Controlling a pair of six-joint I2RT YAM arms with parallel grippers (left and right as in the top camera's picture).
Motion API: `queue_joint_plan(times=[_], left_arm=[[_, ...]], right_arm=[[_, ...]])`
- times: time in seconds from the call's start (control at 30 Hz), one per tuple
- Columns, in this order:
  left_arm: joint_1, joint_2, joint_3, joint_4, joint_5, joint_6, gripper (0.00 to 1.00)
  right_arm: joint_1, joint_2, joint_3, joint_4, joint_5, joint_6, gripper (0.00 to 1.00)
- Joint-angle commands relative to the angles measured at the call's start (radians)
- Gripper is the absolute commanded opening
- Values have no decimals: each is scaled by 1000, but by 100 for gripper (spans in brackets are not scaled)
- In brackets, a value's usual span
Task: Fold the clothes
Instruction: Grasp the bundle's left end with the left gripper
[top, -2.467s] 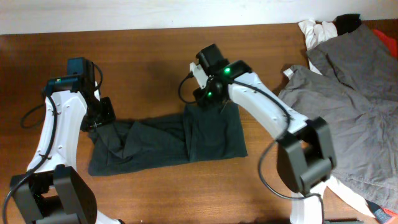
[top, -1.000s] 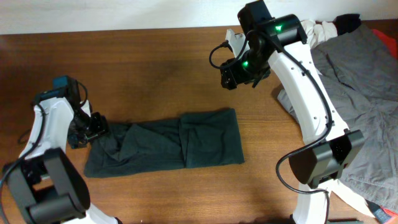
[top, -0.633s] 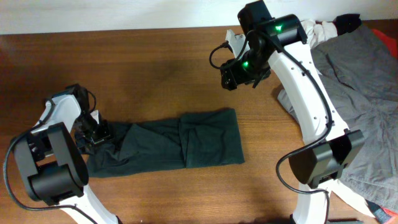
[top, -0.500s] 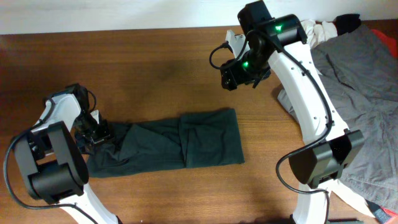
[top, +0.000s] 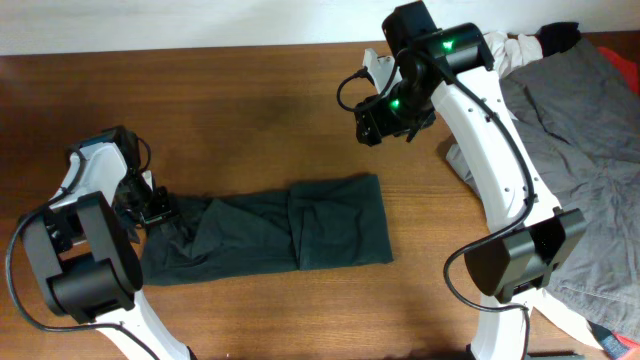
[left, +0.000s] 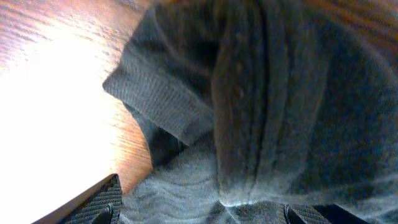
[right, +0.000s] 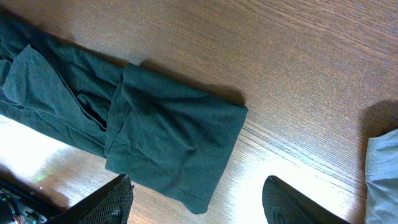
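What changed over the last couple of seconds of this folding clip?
The right gripper left the folded right end of the dark green garment and rose away toward the far side; it is now open over the table. The left gripper came down onto the garment's left end, fingers apart around the cloth. The garment's folded part and the grey clothes pile stayed put.
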Motion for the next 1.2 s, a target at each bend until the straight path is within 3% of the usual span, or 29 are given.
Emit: queue_joint_plan(times=[0.0,0.13,0.2,0.23,0.37,0.57,0.73,0.97,1.17], left_arm=[[5,-29,-50,52,-9,-17,78],[5,-25,-122,125,68,-16,76],[5,-23,-141,137,114,-15,66],[5,-23,-152,137,141,-14,50],[5,-23,-154,135,170,-5,26],[9,-24,-141,133,154,-1,6],[89,-55,10,43,72,-2,2],[243,-64,287,-84,-18,26,3],[234,-64,441,-235,54,28,4]], right_arm=[[1,6,-3,-6,5,-6,71],[1,7,-3,-10,5,-6,71],[1,7,-3,-12,5,-6,71],[1,6,-3,-14,5,-6,71],[1,7,-3,-15,5,-7,71],[1,6,-3,-18,5,-7,71],[-2,6,-3,-21,8,-6,71],[-60,6,-3,-29,111,27,71],[-124,6,-3,-48,111,26,71]])
